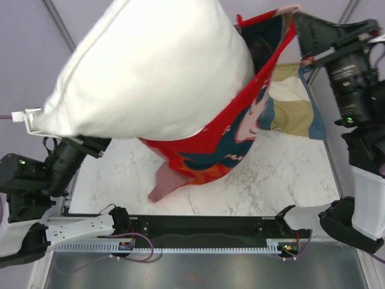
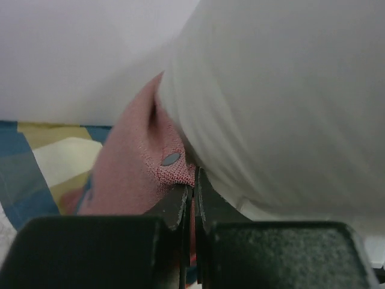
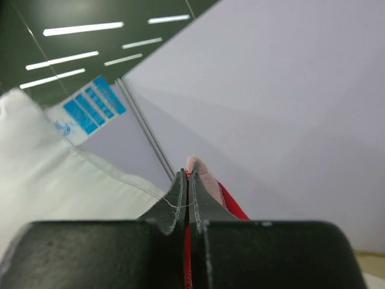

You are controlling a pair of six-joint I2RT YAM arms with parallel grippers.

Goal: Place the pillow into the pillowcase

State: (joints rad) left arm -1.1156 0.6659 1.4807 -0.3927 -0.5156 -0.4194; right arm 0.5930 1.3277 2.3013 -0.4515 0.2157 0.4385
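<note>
- Top external view: the pillow point(image 1: 150, 66) is seen raised off the table point(image 1: 289, 180), filling the upper left and centre of the frame.
- The pillowcase point(image 1: 222, 138) is stretched along the pillow's lower right side, from the upper right corner down to the middle. Its red printed face is turned outward, and a dull pink flap is hung low over the marble top.
- The pillow's lower right edge is overlapped by the case's rim (how deep it sits inside cannot be told); most of the pillow is left outside.
- A blue, tan and cream checked cloth point(image 1: 295, 108) is seen lying on the table at the right, partly behind the case.
- Left wrist view: the left gripper point(image 2: 191, 192) is clenched, with a fold of the pillowcase's pink side pinched between its fingertips. A small dark oval spot point(image 2: 171, 159) is seen on that fold, just above the tips.
- The pillow is pressed against the pink fabric just right of and above these jaws.
- Right wrist view: the right gripper point(image 3: 189, 198) is likewise clamped on the pillowcase's edge. Red cloth with a pink hem is seen emerging from between the tips.
- The pillow is found to the left of this pincer, close beside it.
</note>
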